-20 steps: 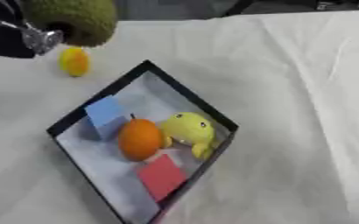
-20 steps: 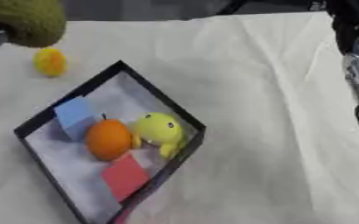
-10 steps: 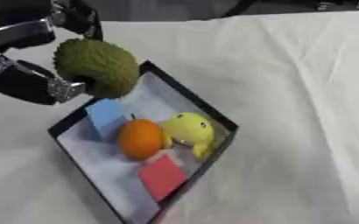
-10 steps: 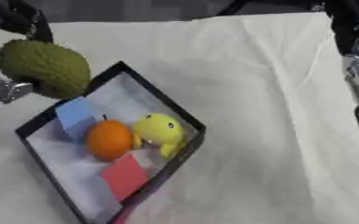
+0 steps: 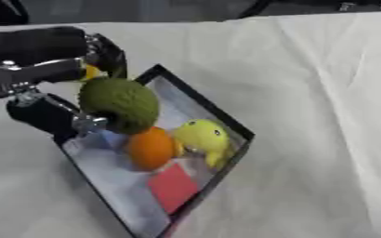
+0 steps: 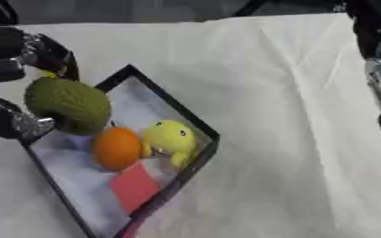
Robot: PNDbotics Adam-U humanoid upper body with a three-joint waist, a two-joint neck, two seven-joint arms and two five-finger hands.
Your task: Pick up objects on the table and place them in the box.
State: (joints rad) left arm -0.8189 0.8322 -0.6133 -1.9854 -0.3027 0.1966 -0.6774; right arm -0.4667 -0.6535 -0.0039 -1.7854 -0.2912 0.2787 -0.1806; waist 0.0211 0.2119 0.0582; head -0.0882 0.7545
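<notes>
Nearest, at 6 o'clock in the box (image 5: 226,122): a red block (image 5: 174,187). Beyond it, an orange (image 5: 151,148) touching a yellow duck (image 5: 202,136) at 3 o'clock. At 10 o'clock, over the box's far-left edge, a green fruit (image 5: 119,105) held in the left hand (image 5: 43,79), fingers curled round it. Cream-covered desk (image 5: 316,93) beyond.

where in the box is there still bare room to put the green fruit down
Bare lining shows along the box far wall behind the yellow duck toy, and at the near-left beside the red block. The middle is crowded: orange, duck, blue block. The left robot hand holds the green fruit over the far-left edge.
</notes>
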